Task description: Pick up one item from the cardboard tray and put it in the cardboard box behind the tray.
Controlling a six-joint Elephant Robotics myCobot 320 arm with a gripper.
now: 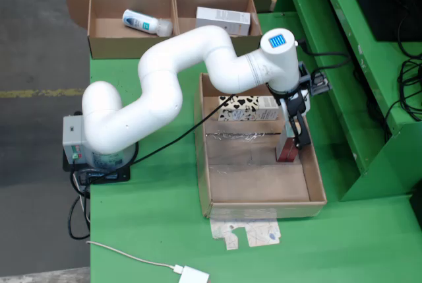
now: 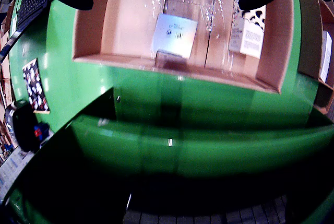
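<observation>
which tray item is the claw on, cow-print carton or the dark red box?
The dark red box, standing at the tray's right wall in the fixed view, directly under the claw. The cow-print carton lies along the far wall.

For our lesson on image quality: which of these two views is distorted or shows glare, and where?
The gripper-mounted view is fisheye-bent: the tray wall and the green table edge curve, tape on the tray floor shines, and the lower part is dark. The fixed overhead view is straight and evenly lit, with slight shine on the white arm and a soft shadow inside the tray.

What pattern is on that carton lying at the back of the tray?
The carton has black-and-white, cow-like patches, clearest in the fixed overhead view.
</observation>
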